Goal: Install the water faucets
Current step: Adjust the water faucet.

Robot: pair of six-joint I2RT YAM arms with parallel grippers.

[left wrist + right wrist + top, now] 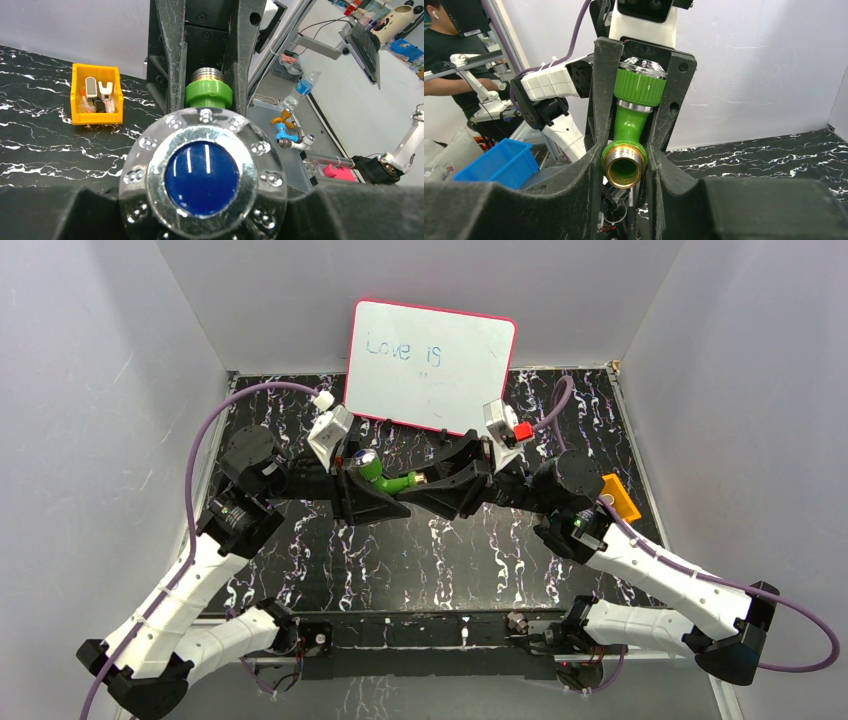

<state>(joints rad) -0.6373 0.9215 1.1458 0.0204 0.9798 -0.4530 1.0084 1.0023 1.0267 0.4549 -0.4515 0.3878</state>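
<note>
Tap (pixel 386 477) between left end effector (pixel 629 125) and right end effector (pixel 624 167).

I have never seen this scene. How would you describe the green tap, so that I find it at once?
Find the white board at the back wall; just in front of it the left hand and right hand meet, with the green tap clamped between them. It alone is bright green, with a round silver knob, blue in the centre, and a metal threaded end.

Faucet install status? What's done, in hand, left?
Done: green tap is up off the table. In hand: left gripper clamps its knob end, right gripper its threaded end. Left: the whole installation; nothing to screw it into is in view.
</note>
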